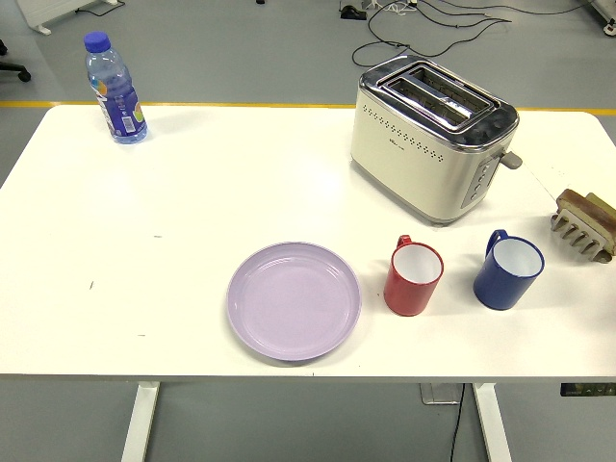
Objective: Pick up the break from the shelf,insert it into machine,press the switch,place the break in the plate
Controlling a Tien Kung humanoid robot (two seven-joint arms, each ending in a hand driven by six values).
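Hands: neither of mine is in view, so I cannot tell how my fingers are set; I judge nothing held.

Rack [585,223], 3 o'clock edge: bread [578,204] stands on edge between the prongs, long axis toward 4 o'clock, kept upright for lifting.

Toaster [432,135], 1 o'clock: slots up, lever [511,160] facing the rack.

Plate [294,300], 6 o'clock: bare, near side, for delivery.

Red mug [414,276], blue mug [507,269], bottle [115,89]: bystanders.
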